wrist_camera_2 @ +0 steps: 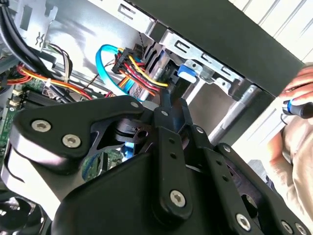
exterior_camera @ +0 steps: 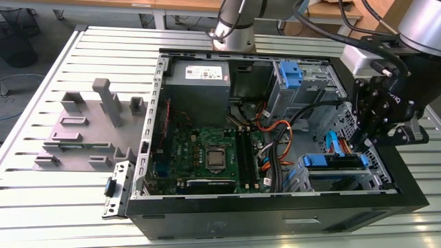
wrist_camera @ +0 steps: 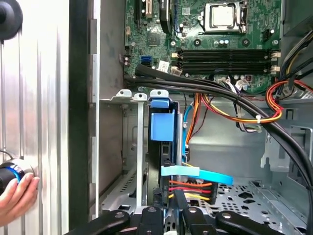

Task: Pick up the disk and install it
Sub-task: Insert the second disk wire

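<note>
The disk (exterior_camera: pixel 334 161), framed by its bright blue carrier, sits in the lower drive bay at the front right corner of the open computer case. In the first wrist view the disk (wrist_camera: pixel 162 126) stands edge-on between the bay's metal rails, with a blue data cable and red-yellow power wires at its near end. My black gripper (exterior_camera: pixel 363 140) hangs just above that cabled end. Its fingers (wrist_camera_2: pixel 168 105) are close together, their tips right at the disk's edge beside the blue carrier tab (wrist_camera_2: pixel 186 72). I cannot see whether they pinch anything.
The motherboard (exterior_camera: pixel 210 155), a grey power supply (exterior_camera: pixel 200 77) and an upper blue latch (exterior_camera: pixel 292 75) fill the case. Thick black cables (wrist_camera: pixel 220 93) cross beside the bay. A grey fixture (exterior_camera: pixel 90 129) lies on the slatted table. A person's hand (wrist_camera: pixel 17 193) holds a blue-ringed handle outside the case wall.
</note>
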